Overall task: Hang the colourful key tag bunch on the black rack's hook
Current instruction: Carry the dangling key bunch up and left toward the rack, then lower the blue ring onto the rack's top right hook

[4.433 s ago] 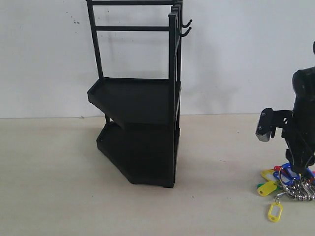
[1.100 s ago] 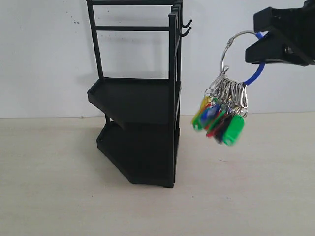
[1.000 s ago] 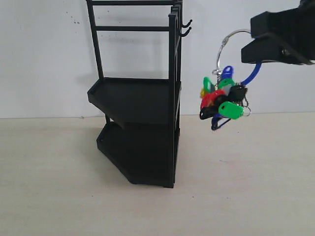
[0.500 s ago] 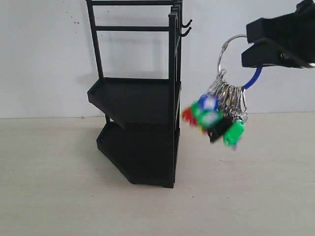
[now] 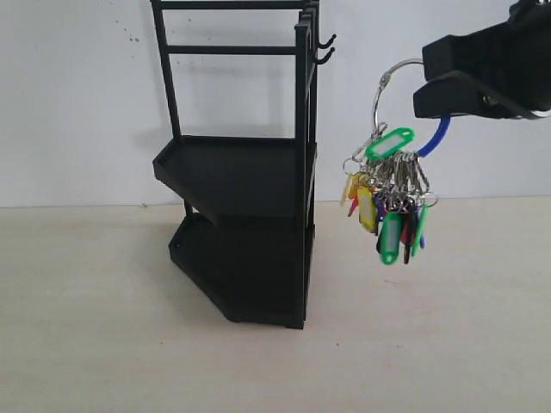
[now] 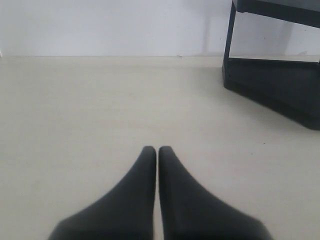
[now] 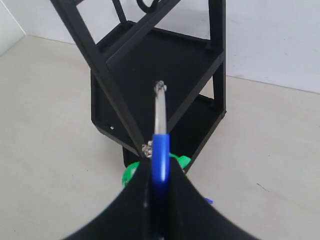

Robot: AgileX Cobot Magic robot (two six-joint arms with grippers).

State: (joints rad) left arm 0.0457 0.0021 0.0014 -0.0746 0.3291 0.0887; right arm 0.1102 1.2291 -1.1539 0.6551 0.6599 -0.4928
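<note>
We see the right hand [image 5: 424,79] high above the counter [image 5: 103,344], clenched on the colourful key tag bunch [image 5: 392,185], which it grips by the blue sleeve [image 5: 436,136] on the big silver wire ring [image 5: 379,90]. The bunch hangs in the air to the right of the black rack [image 5: 250,181], near it but not touching, and lower than the two hooks [image 5: 325,47] that jut from the top of the rack's right-hand post. Below the ring, a cluster of small silver clips carries the plastic tags. One green tag [image 5: 389,142] lies tipped up near the top, a yellow tag [image 5: 366,208] hangs on the side toward the rack, and a second green tag [image 5: 390,237] hangs lowest among red, blue and dark ones.

In the right wrist view we meet the ring edge-on. Its blue sleeve [image 7: 161,155] runs between the dark fingers [image 7: 185,200], its bare wire [image 7: 159,107] points toward the rack's trays, and bits of green tag [image 7: 131,173] peek out below.

The left hand [image 6: 158,149] hovers low over the bare counter, its two fingers pressed together on nothing, with the foot of the rack [image 6: 280,85] off to one side
</note>
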